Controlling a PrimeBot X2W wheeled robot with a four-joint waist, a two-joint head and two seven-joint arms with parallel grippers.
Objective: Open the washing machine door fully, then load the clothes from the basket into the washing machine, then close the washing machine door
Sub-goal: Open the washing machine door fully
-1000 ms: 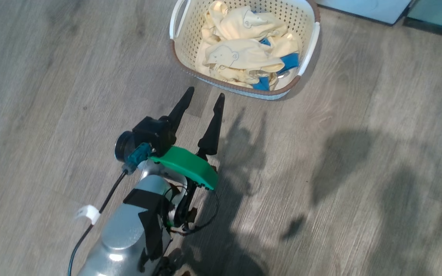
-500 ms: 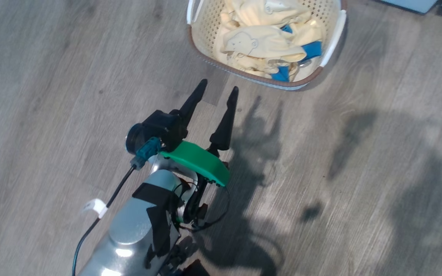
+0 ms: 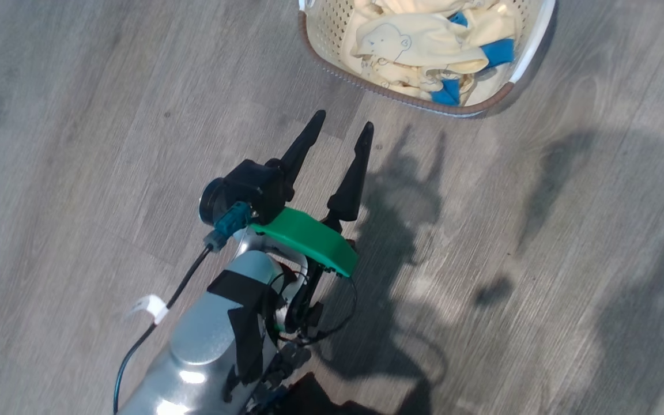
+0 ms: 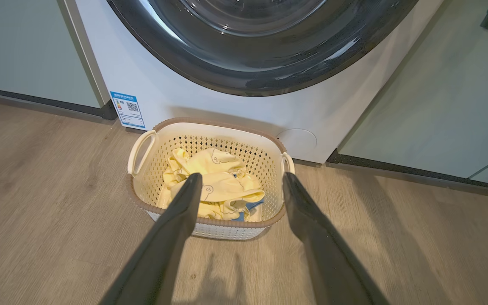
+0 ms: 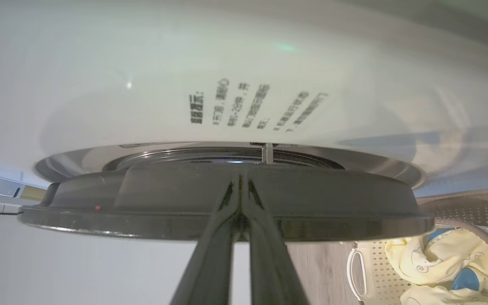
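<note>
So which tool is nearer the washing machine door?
Right. The right tool sits at the rim of the washing machine door; the left tool hangs open over the floor, short of the basket.

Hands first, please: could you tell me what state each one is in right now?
Left hand: open, holding nothing.
Right hand: closed, nothing seen held.

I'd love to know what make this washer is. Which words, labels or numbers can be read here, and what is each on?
On the blue label sticker low on the washing machine: a square code and fine print, too small to read.
On its white front above the washing machine door: dark printed lines, blurred and tilted, unreadable.
On the clothes: bear drawings, no words. No brand or number is legible.
</note>
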